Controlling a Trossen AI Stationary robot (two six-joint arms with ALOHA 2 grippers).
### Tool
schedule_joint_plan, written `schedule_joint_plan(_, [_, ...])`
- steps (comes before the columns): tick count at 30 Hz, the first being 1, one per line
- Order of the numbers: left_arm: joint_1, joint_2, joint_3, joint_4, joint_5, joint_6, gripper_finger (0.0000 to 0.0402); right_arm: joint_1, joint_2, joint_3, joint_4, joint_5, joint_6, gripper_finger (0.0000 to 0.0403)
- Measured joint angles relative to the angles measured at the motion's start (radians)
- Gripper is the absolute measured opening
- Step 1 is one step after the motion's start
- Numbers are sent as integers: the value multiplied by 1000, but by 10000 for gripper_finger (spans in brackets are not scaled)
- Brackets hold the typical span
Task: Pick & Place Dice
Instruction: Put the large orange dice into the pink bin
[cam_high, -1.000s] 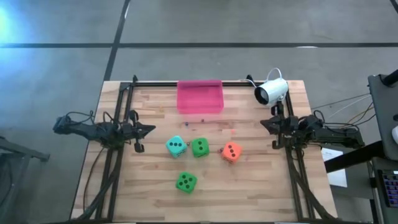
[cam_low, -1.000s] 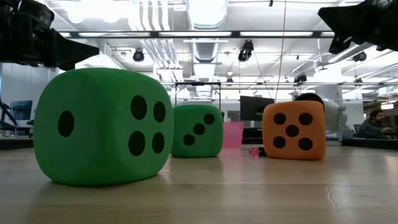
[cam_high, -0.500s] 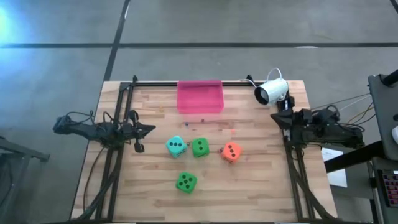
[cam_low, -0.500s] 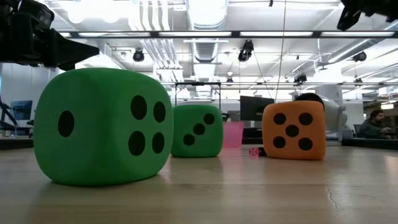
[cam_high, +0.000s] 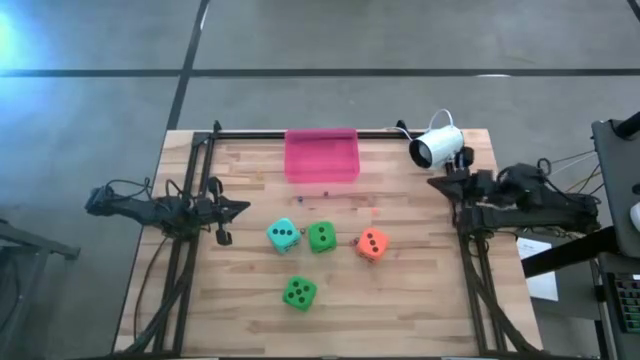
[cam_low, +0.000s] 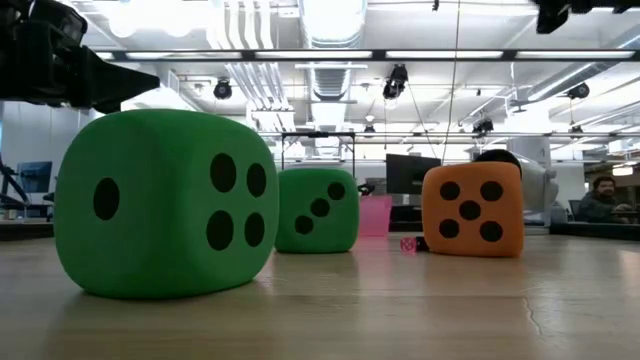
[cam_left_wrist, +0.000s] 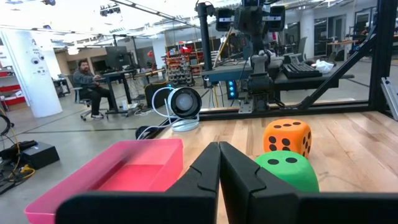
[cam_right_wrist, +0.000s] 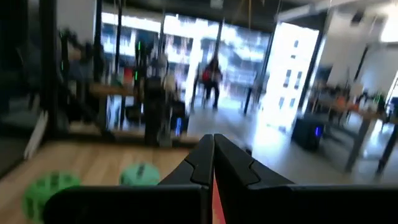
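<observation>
- Left gripper (cam_high: 243, 208): fingers (cam_left_wrist: 239, 177) pressed together on nothing, tips pointing right from the table's left edge, well apart from every die.
- Right gripper (cam_high: 434, 183): fingers (cam_right_wrist: 233, 168) together and empty, at the table's right edge just near of the white camera (cam_high: 437, 147); in the low view only a dark scrap of this arm shows at the top right corner, cut off by the frame.
- Teal die (cam_high: 283, 235), left in a row of three mid-table; the low view does not show it, the big near die standing in front.
- Green die (cam_high: 321, 237), just right of the teal one, whether touching I cannot tell.
- Orange die (cam_high: 372, 244), right end of the row, a clear gap from the green one.
- Second green die (cam_high: 299, 292), alone nearer the front edge, filling much of the low view.
- Pink tray (cam_high: 322, 157) at the far edge, middle; low view shows only a sliver between dice.
- Tiny specks lie on the table (cam_high: 420, 290) near the tray, too small to name.
- Right wrist view is blurred: two green shapes low down, a person standing far off.
</observation>
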Motion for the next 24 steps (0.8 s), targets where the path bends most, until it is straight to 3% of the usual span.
schedule_joint_plan(11, [0, 0, 0, 0, 0, 0, 15, 1, 340, 161, -196, -9, -2, 8])
schedule_joint_plan(24, [0, 0, 0, 0, 0, -3, 15, 45, 613, 416, -521, -20, 351, 8])
